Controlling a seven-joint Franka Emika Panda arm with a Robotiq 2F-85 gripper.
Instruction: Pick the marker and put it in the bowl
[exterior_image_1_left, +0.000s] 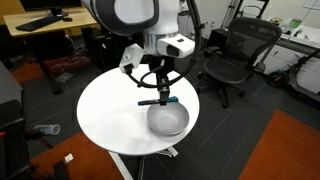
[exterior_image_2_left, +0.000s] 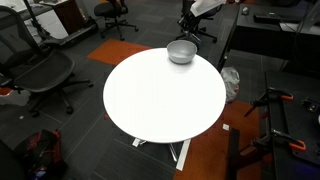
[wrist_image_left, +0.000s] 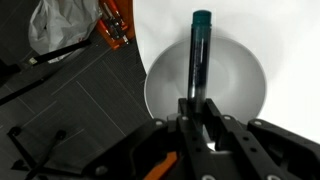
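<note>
The pale grey-white bowl (exterior_image_1_left: 167, 120) stands near the edge of the round white table (exterior_image_1_left: 115, 115); it also shows in an exterior view (exterior_image_2_left: 181, 52) and in the middle-right part of the wrist view (wrist_image_left: 235, 95). My gripper (exterior_image_1_left: 163, 98) hangs just above the bowl, shut on the marker (exterior_image_1_left: 155, 101). In the wrist view the marker (wrist_image_left: 199, 55) sticks out from between the fingers (wrist_image_left: 198, 112), dark body with a teal tip, over the bowl's inside. In an exterior view (exterior_image_2_left: 192, 27) the gripper is only partly seen behind the bowl.
Office chairs (exterior_image_1_left: 238, 55) and desks stand around the table. Another chair (exterior_image_2_left: 40, 75) is at the left. A white bag (wrist_image_left: 60, 25) and orange-black gear (wrist_image_left: 112, 25) lie on the dark floor beside the table.
</note>
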